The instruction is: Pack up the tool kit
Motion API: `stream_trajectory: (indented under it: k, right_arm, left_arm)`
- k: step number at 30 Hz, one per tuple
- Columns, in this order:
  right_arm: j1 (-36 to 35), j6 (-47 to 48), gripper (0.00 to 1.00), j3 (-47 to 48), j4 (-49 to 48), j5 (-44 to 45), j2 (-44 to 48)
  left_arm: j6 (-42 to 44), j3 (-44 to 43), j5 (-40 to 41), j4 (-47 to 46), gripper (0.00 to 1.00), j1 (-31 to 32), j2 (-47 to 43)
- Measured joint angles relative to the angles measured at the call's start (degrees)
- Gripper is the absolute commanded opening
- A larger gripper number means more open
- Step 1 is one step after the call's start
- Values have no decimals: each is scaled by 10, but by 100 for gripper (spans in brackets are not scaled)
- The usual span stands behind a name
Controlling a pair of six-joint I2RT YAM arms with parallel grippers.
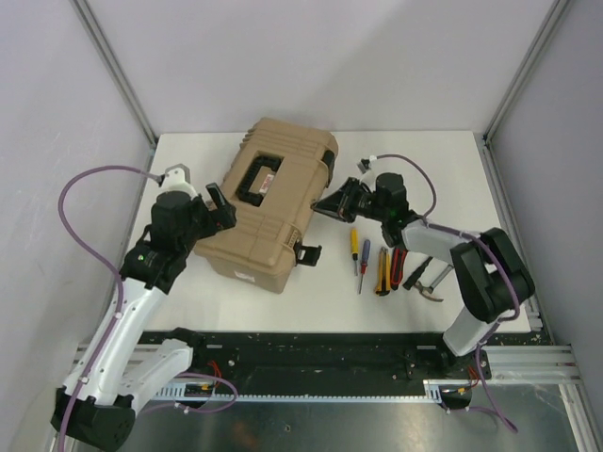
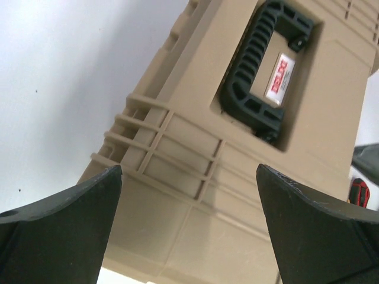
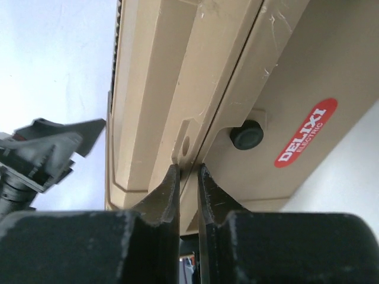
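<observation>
The right gripper (image 3: 188, 170) sat nearest the lens, its 2 fingers almost together with only a thin slit between them and nothing seen held. The tips pointed straight into the lid seam (image 3: 207, 133) on the right wall of the closed tan toolbox (image 1: 268, 202); contact could not be told. The left gripper (image 2: 188, 171) hung with fingers wide apart over the box's left end, short of the black carry handle (image 2: 260, 77). The box lay mid-table between the arms, long axis running away from them. The 2 screwdrivers (image 1: 359, 254), utility knife (image 1: 382, 273) and pliers (image 1: 398, 264) lay outside it on the right arm's side, so opening the lid looked due first.
</observation>
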State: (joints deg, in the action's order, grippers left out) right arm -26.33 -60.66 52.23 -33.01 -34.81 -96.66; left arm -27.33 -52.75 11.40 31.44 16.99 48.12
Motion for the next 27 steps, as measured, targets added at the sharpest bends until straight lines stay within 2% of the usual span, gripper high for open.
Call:
stream_trajectory:
  k: [2, 6, 7, 9, 12, 17, 20, 27]
  right_arm:
    - [-10, 14, 31, -7, 21, 12, 19]
    - [-29, 55, 73, -13, 58, 39, 57]
    - [-31, 57, 80, -14, 63, 44, 62]
    - [-24, 63, 88, -16, 71, 51, 66]
    - [2, 67, 94, -18, 80, 62, 68]
    - [52, 55, 97, -18, 59, 69, 59]
    - [70, 27, 98, -18, -4, 66, 20]
    - [92, -104, 99, -19, -227, 56, -137]
  left_arm:
    - [5, -15, 4, 0, 99, 0, 10]
    - [15, -48, 10, -2, 99, 0, 38]
    - [18, -56, 10, -2, 100, 0, 47]
    - [21, -70, 9, -3, 99, 0, 63]
    - [28, -93, 5, -4, 99, 0, 89]
    - [40, -128, -17, -5, 99, 0, 126]
    - [43, -143, -35, -10, 99, 0, 150]
    - [45, -156, -71, -23, 100, 0, 210]
